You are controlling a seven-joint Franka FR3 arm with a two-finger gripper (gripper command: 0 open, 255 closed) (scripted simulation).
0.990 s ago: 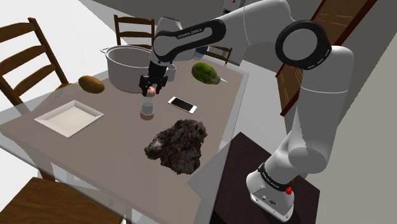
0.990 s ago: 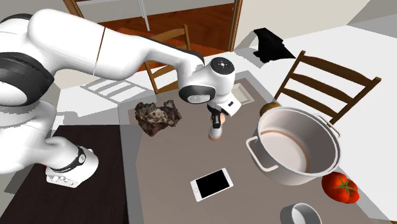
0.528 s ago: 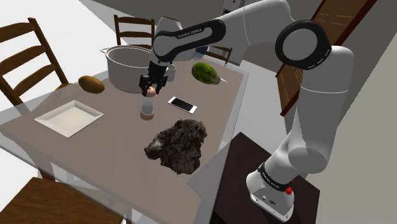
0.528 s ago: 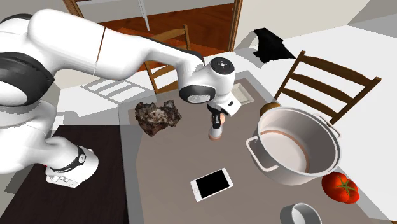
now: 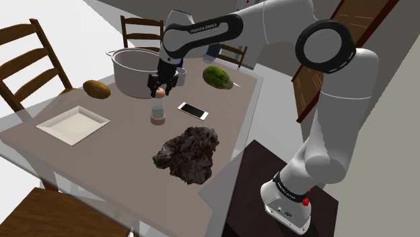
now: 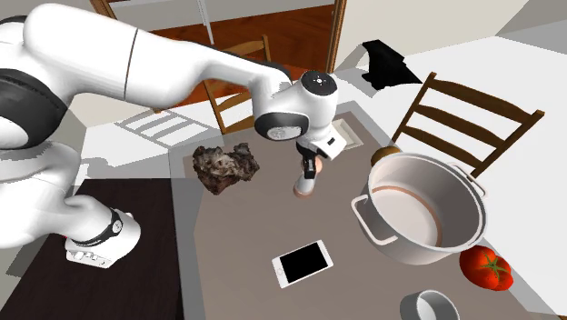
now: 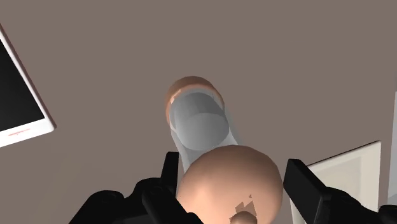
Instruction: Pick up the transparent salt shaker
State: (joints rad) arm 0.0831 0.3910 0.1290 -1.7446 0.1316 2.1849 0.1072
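Note:
The salt shaker [image 5: 157, 112] has a clear body with a tan cap and base, and stands upright over the middle of the brown table [image 5: 114, 151]. My gripper [image 5: 160, 91] comes down from above and is shut on its cap. In the second exterior view the shaker [image 6: 306, 185] hangs under the gripper [image 6: 313, 169], its base just above the tabletop. Looking along the gripper [image 7: 232, 177] in the wrist view, the black fingers [image 7: 169, 170] sit on either side of the round cap, and the shaker's clear body [image 7: 200, 124] points down at the table.
A large grey pot [image 5: 133, 71] stands just behind the shaker, and a white phone [image 5: 192, 110] lies beside it. A dark rocky lump [image 5: 188, 153] is nearer the stand. A white square plate [image 5: 73, 124], a brown potato [image 5: 97, 89], a green fruit [image 5: 217, 76] and wooden chairs [image 5: 27, 57] surround them.
The arm has risen a little and the shaker has come up slightly with the gripper. Nothing else on the table moved.

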